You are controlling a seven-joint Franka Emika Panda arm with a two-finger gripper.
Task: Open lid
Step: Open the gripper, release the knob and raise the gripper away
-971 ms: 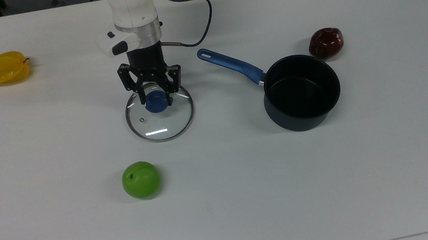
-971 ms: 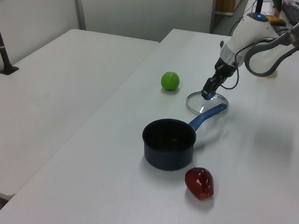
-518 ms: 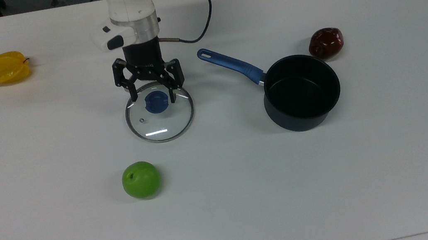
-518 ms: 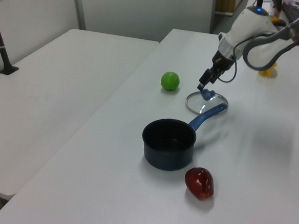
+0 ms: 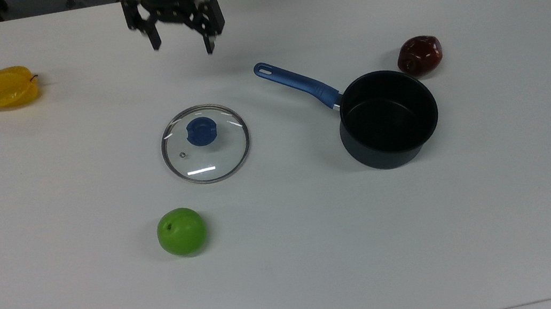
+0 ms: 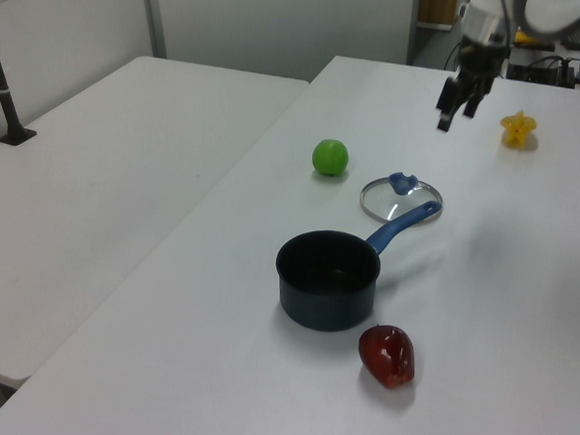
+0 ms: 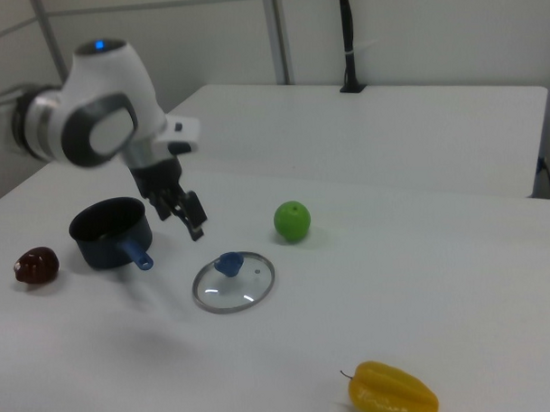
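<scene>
White table (image 5: 428, 241), flat clear glass lid (image 5: 207, 158), blue knob (image 5: 201, 131) up

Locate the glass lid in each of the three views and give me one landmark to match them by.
Top view: the lid lies flat at centre-left.
Left view: the lid is right of centre, above the saucepan.
Right view: the lid is at lower centre.
Shared landmark: the green apple close by.

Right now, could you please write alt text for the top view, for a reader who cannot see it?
A glass lid with a blue knob lies flat on a white table, beside an empty dark saucepan. The open gripper hangs above the table's far edge. A green apple, a yellow fruit and a dark red fruit lie around them.
</scene>
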